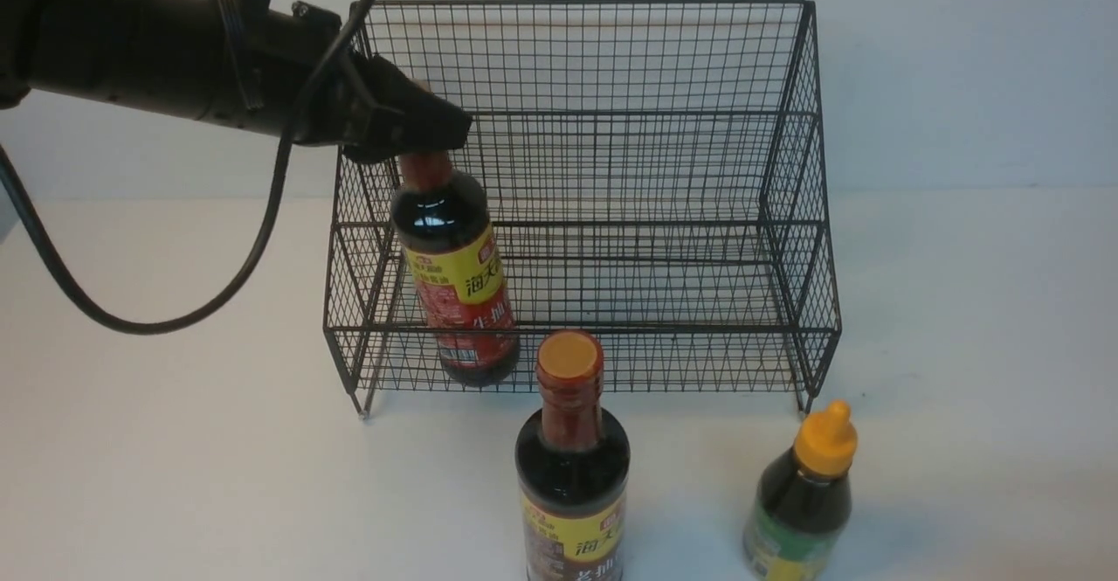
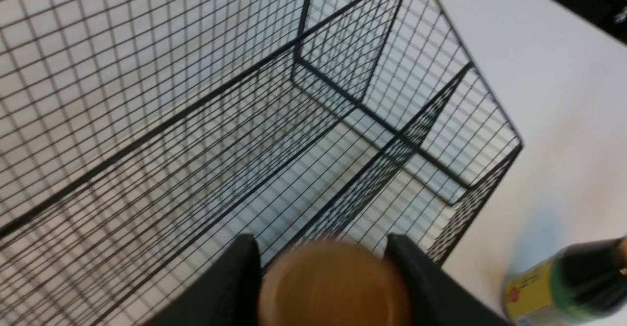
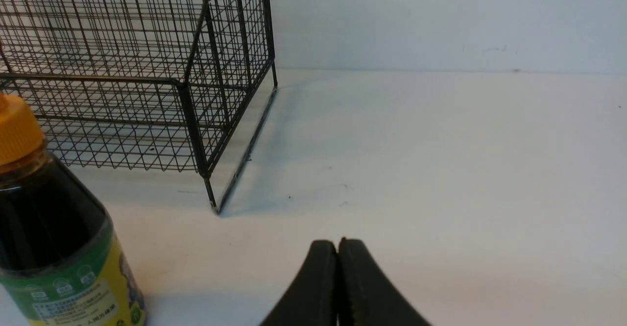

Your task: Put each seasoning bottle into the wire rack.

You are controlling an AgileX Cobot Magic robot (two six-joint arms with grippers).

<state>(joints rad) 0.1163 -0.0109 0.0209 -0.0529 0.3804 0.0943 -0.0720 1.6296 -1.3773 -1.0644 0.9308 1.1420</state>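
Note:
The black wire rack (image 1: 585, 2) stands at the back of the white table. One tall seasoning bottle (image 1: 454, 275) with a red neck and a yellow-red label stands on the rack's lower tier at its left end. My left gripper (image 1: 428, 140) is at its top, and in the left wrist view the fingers (image 2: 235, 277) lie against both sides of the tan cap (image 2: 333, 287). A second tall bottle (image 1: 572, 476) stands on the table in front of the rack. The short green-label bottle (image 1: 803, 502) is at the front right. My right gripper (image 3: 338, 241) is shut and empty, low over the table.
The left arm's black cable (image 1: 131, 323) loops down over the table at the left. A white wall runs behind the rack. The rack's right corner foot (image 3: 213, 208) stands beside the short bottle (image 3: 49, 238).

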